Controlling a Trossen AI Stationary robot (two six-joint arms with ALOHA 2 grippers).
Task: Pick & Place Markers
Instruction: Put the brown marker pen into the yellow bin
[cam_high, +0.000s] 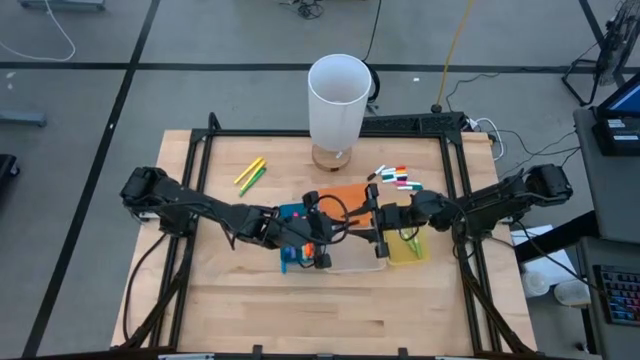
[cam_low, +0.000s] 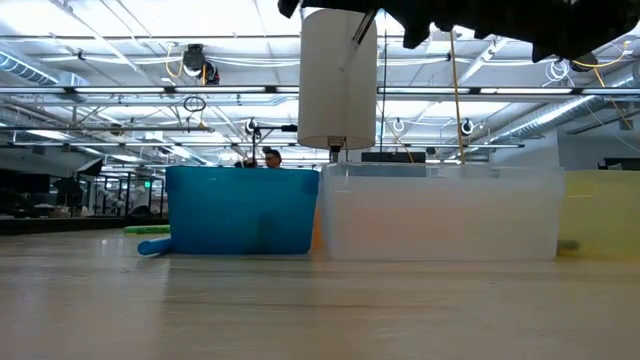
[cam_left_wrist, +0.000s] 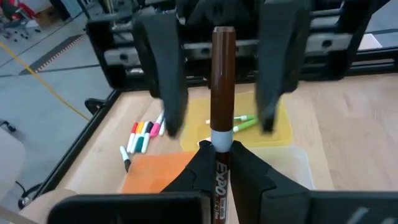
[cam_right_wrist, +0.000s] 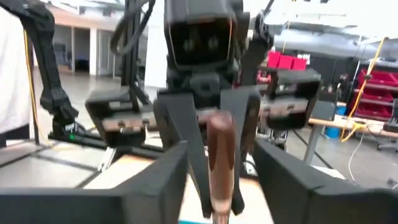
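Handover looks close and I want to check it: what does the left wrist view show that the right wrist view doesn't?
Only the left wrist view: the left gripper pinching the brown marker at its white barrel, the yellow bin holding green markers, and loose markers on the table. Only the right wrist view: the left arm head-on. Both share the brown marker standing between the right gripper's jaws, not yet closed on it.

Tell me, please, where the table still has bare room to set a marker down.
The wide strip of bare wood along the near edge, below the bins, is free, and so is the left side around the yellow and green markers. The middle is crowded: both grippers meet over the blue bin, clear bin and yellow bin.
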